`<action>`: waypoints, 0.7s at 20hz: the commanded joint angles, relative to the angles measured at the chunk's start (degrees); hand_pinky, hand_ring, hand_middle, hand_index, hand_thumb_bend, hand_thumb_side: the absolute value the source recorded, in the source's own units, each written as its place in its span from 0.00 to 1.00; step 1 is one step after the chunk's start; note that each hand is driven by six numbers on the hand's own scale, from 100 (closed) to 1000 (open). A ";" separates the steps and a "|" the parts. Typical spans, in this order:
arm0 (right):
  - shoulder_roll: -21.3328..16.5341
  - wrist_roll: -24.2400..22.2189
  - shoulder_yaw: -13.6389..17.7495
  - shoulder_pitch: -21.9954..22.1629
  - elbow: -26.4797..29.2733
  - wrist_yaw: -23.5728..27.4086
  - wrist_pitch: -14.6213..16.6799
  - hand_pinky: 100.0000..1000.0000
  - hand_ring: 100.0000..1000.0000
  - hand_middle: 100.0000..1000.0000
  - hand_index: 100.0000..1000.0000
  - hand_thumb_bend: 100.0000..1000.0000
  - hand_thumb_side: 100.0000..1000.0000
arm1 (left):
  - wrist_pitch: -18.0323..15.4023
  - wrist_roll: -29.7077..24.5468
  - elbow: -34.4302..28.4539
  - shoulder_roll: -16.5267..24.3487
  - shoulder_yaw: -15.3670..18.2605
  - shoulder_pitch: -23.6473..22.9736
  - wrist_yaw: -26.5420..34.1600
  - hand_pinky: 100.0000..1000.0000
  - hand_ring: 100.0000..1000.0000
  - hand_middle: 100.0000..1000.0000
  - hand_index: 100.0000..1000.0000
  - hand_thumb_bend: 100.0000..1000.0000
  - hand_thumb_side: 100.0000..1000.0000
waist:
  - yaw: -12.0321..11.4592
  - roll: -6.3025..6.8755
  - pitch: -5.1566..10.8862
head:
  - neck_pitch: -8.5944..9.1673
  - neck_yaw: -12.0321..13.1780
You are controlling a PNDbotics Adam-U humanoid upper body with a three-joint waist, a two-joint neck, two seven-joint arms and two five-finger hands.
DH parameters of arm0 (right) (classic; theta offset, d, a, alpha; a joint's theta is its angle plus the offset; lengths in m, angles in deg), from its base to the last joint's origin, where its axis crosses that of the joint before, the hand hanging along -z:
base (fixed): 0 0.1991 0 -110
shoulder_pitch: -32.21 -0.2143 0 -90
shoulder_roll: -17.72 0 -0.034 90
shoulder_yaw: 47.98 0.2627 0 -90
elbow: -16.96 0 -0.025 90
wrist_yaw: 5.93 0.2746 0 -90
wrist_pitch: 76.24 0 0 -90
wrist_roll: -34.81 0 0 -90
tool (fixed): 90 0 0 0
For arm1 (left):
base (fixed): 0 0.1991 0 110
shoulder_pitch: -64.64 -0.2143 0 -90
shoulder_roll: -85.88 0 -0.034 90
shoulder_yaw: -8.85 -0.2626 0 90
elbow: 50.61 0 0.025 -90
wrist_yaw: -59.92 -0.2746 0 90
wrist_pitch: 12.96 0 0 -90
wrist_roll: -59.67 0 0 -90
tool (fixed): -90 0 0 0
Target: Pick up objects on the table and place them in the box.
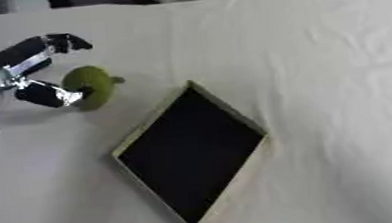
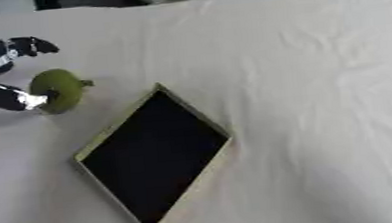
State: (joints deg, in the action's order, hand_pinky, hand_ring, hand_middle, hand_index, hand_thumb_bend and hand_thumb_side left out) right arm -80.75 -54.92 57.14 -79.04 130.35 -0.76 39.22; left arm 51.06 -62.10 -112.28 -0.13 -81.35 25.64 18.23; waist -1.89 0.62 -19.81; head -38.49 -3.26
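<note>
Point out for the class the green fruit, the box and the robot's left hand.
green fruit (image 1: 90, 86), left eye view, middle of its skin.
box (image 1: 134, 137), left eye view, upper left rim.
left hand (image 1: 40, 92), left eye view, its lower finger.

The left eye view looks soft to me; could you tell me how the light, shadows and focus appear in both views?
Left eye view: even, diffuse light, no glare; the green fruit casts a faint shadow on the cloth by the left hand. Right eye view: equally soft throughout; the box interior reads flat black, without detail.

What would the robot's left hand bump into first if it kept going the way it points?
Probably the green fruit. The left hand points right, its lower finger seemingly touching it already; the box sits farther on.
</note>
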 commanded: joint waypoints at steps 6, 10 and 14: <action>-0.94 -0.12 0.24 -0.72 1.20 0.45 0.15 0.83 0.80 0.40 0.65 0.00 0.23 | 0.12 -1.17 1.40 0.26 1.03 1.33 -2.09 0.87 0.88 0.83 0.91 0.32 0.23 | 0.20 -0.07 0.96 | 0.99 0.23; -0.84 -0.16 0.26 -0.70 1.20 0.51 0.16 0.83 0.80 0.40 0.65 0.00 0.23 | 0.71 1.28 3.24 -0.21 1.41 1.33 -5.09 0.79 0.81 0.75 0.88 0.23 0.16 | 0.34 -0.16 0.92 | 1.13 0.38; -0.73 -0.16 0.33 -0.59 1.20 0.52 0.17 0.83 0.80 0.40 0.65 0.00 0.24 | 0.22 4.29 4.03 -0.96 1.27 1.11 -5.82 0.67 0.70 0.60 0.78 0.07 0.07 | 0.48 -0.18 0.81 | 1.07 0.46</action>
State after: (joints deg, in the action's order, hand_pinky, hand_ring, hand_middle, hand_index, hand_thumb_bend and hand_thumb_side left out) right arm -80.67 -54.95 57.14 -79.17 130.35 -0.70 39.24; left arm 51.37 -58.75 -108.22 -1.77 -80.35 25.86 12.99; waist -1.48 0.57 -19.93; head -38.14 -2.99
